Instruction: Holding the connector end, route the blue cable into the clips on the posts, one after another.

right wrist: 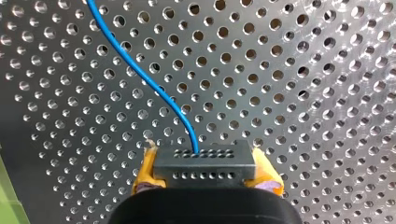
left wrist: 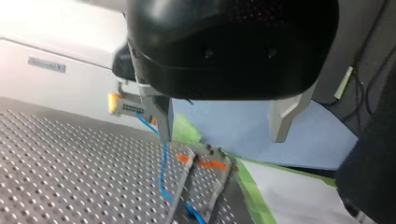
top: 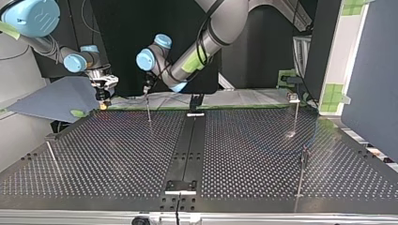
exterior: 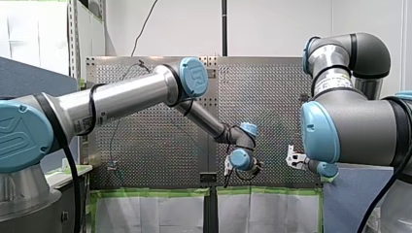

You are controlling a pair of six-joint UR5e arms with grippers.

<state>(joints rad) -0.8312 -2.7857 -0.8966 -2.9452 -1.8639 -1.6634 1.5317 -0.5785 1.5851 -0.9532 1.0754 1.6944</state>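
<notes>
In the right wrist view my right gripper (right wrist: 205, 175) is shut on the dark grey connector (right wrist: 205, 164), its yellow pads (right wrist: 145, 170) on both sides. The blue cable (right wrist: 140, 74) leaves the connector and curves away over the perforated plate. In the top view my right gripper (top: 103, 97) hangs at the far left edge of the table. My left gripper (top: 147, 87) hovers over a thin post (top: 149, 111) close by. Its metal fingers (left wrist: 161, 119) stand open with nothing between them, and the blue cable (left wrist: 161, 172) runs down just beside one finger. The connector (left wrist: 125, 103) shows beyond it.
More thin posts stand at the top view's right (top: 295, 112), front right (top: 302, 174) and front left (top: 51, 157). A black rail (top: 191, 140) runs down the table's middle. A blue-grey panel (top: 51, 101) lies beside my right gripper.
</notes>
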